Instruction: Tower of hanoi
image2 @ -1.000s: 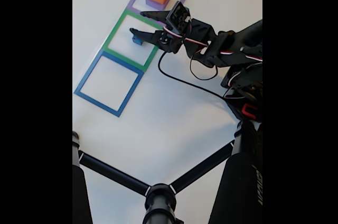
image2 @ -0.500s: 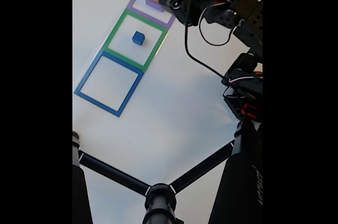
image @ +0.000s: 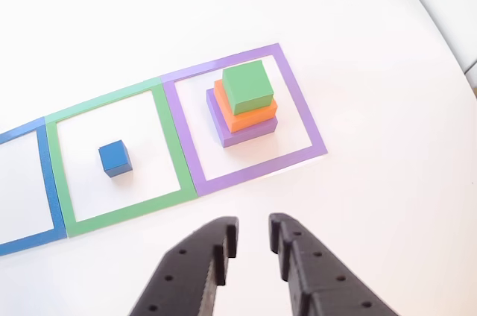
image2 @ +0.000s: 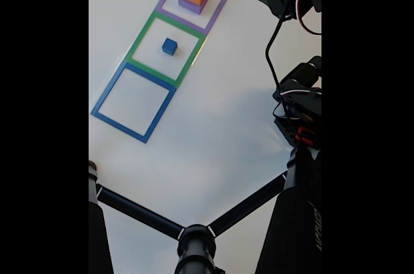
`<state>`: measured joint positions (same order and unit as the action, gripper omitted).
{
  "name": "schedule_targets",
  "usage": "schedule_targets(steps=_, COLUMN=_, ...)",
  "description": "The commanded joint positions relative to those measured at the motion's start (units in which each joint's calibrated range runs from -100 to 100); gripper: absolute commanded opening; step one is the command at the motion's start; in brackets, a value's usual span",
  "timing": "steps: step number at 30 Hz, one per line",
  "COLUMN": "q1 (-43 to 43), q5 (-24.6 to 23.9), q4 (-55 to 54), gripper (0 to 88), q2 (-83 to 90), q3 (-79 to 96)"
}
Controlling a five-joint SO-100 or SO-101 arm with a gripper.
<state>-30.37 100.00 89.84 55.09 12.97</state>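
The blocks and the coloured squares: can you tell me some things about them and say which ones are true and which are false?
1. The blue cube sits inside the green square. True.
2. The green block is on top of the stack. True.
3. The stack stands in the blue square. False: it stands in the purple square.
4. The fingers are holding the blue cube. False: they hold nothing and hang apart from every block.
5. The orange block lies on the purple block. True.
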Motion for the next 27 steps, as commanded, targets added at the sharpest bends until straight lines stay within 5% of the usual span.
schedule_targets(steps=1, q1=-1.8, q5=0.0, q4=0.1, gripper=0.4, q2=-0.5, q3=-2.2)
schedule_targets(steps=7, q1=-2.8, q5=0.0, q4=-6.4, gripper=5.7, q2=-0.2, q3=6.2)
schedule_targets(steps=14, q1=-5.9, q5=0.0, q4=-25.3, gripper=27.9, q2=2.4, q3=24.2)
schedule_targets(steps=27, q1=-13.0, q5=0.0, q4=-60.6, gripper=39.2, q2=-0.9, q3=48.1)
